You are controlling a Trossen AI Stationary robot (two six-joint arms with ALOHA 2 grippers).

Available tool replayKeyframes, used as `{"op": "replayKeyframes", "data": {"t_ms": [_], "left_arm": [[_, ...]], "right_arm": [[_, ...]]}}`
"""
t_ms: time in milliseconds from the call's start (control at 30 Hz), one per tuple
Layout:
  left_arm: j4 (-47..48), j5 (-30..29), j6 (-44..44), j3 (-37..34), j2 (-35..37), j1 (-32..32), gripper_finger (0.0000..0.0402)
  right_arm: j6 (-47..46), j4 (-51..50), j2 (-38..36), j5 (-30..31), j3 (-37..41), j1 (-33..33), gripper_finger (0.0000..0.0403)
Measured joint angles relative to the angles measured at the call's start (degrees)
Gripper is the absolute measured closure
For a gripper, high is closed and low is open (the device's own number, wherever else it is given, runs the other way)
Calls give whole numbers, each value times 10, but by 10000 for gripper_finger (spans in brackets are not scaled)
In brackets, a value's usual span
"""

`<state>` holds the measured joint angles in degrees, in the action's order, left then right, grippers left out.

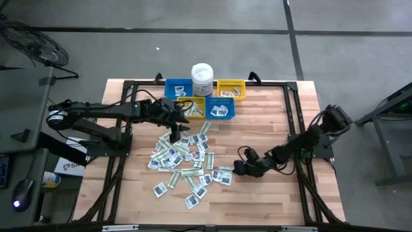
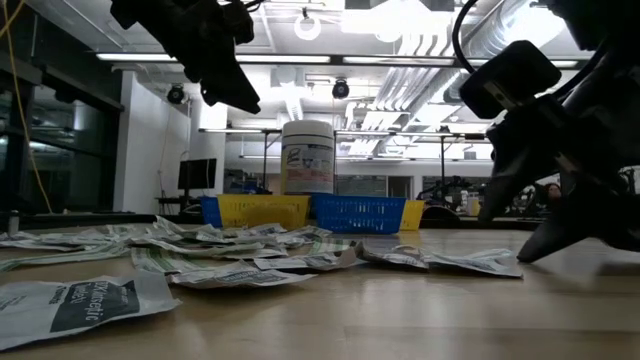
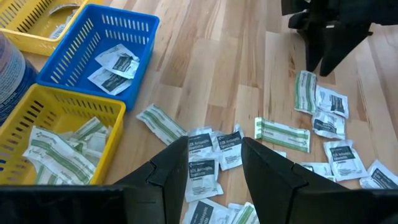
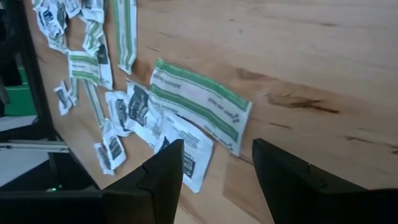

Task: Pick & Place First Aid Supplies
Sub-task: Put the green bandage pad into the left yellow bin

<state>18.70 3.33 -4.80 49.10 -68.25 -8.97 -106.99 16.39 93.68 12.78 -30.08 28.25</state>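
Closest to the low camera, a white packet point(image 2: 85, 305) lies at lower left, an outlier of the first aid supplies point(image 1: 187, 164) scattered mid-table in the high view. At centre right the right gripper point(image 1: 237, 169) sits low beside a green-striped strip point(image 4: 199, 102), fingers wide and empty, seemingly lining up a pick. Left of centre, the left gripper point(image 1: 175, 135) hangs over the pile's upper edge, also wide and empty, near the yellow bin point(image 3: 59, 140) holding strips.

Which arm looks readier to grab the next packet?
Probably the right: its open gripper sits low beside a green-striped packet at the pile's edge. The left gripper, also open, hovers higher.
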Motion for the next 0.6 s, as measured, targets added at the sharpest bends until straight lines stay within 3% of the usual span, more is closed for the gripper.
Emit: {"op": "replayKeyframes", "data": {"t_ms": [433,600], "left_arm": [[0,0,0,0,0,0,252],[0,2,0,0,0,0,252]], "right_arm": [[16,21,19,10,0,-22,215],[28,22,20,10,0,-37,235]]}}
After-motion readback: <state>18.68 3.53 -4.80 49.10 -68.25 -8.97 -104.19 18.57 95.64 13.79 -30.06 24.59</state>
